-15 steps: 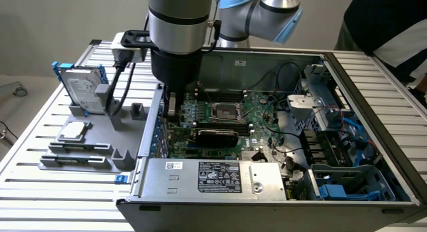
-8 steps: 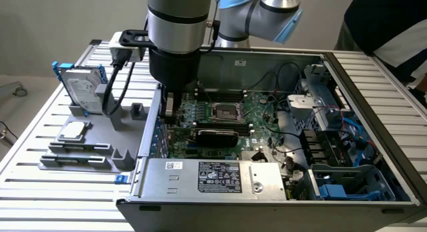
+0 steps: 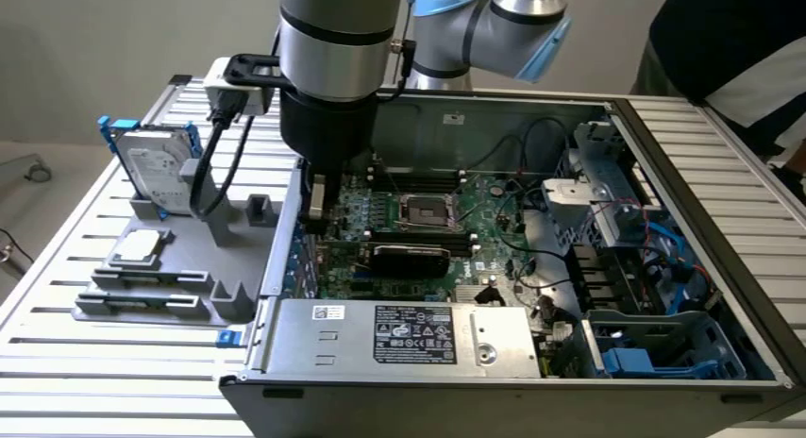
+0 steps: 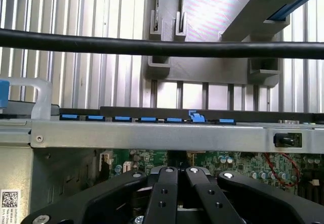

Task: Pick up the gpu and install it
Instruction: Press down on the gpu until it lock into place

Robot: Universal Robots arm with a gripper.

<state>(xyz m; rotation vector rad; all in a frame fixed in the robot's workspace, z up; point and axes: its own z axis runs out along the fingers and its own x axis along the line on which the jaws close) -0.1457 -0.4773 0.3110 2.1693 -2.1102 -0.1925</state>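
The gpu (image 3: pixel 406 260) lies inside the open computer case (image 3: pixel 504 103), its black glossy cover level over the green motherboard just below the CPU socket (image 3: pixel 422 210). My gripper (image 3: pixel 315 210) hangs down inside the case by its wall on the exterior view's left, a short way from the gpu's end and apart from it. In the wrist view my gripper (image 4: pixel 178 171) has its black fingers (image 4: pixel 164 193) pressed together with nothing between them, over the motherboard and close to the case's metal rail (image 4: pixel 152 133) with its row of blue clips (image 4: pixel 196 116).
A grey holder (image 3: pixel 176 268) outside the case carries a hard drive with blue frame (image 3: pixel 158 169), a small square chip (image 3: pixel 139 247) and thin sticks (image 3: pixel 139 301). The power supply (image 3: pixel 403 334) fills the case's near side. A person (image 3: pixel 743 51) stands at the exterior view's right. A black cable (image 4: pixel 152 46) crosses the wrist view.
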